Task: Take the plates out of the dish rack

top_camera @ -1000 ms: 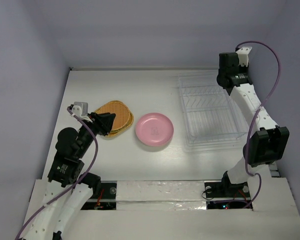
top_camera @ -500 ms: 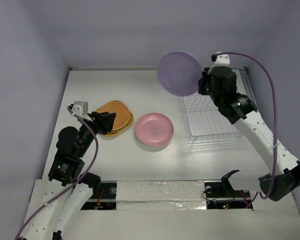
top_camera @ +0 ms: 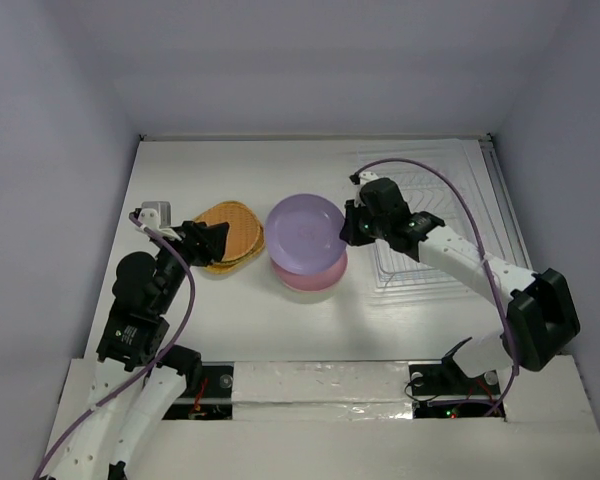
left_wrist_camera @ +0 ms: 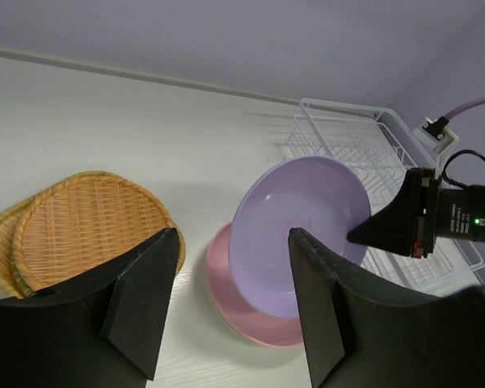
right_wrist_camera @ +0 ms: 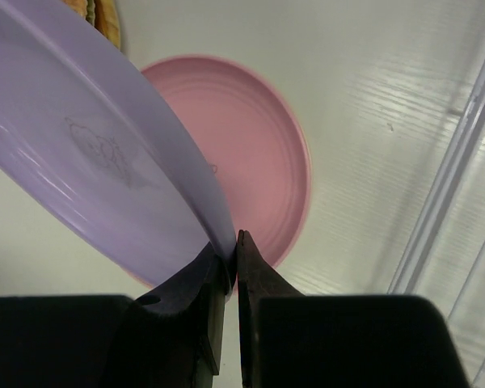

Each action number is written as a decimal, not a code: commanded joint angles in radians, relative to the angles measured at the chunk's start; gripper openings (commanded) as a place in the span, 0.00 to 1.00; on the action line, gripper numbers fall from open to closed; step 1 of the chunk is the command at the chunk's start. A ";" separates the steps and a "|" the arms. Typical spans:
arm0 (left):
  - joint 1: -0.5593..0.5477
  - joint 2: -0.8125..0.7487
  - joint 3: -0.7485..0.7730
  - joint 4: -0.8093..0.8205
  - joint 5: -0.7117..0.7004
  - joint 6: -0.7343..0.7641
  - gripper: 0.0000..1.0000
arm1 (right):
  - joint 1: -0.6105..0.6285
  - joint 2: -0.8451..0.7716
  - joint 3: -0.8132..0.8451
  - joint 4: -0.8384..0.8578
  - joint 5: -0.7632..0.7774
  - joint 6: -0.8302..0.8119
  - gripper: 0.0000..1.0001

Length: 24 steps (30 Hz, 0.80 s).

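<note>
Unloading nearly complete: my right tool (right_wrist_camera: pixel 230 246) pinches the purple plate (top_camera: pixel 305 233) above the pink plate (top_camera: pixel 315 281) at centre frame, left tool (left_wrist_camera: pixel 234 242) wide, dish rack (top_camera: pixel 480 200) seemingly bare.

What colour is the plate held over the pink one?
The plate is pale purple, clearest in the left wrist view.

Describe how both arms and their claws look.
The left arm and right arm match: white tubular links joined by chunky black joint housings, each with a loose purple cable. The left claw and right claw each have two black, wedge-shaped fingers. A small green light glows on the right wrist.
</note>
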 commanded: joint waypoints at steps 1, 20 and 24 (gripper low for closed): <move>0.023 0.011 0.040 0.024 -0.004 0.010 0.54 | 0.018 0.013 0.006 0.113 -0.043 0.015 0.00; 0.041 0.021 0.037 0.027 0.010 0.010 0.54 | 0.018 0.081 -0.013 0.031 -0.002 -0.021 0.26; 0.050 0.019 0.035 0.031 0.014 0.010 0.54 | 0.018 0.061 -0.021 0.003 -0.007 -0.033 0.40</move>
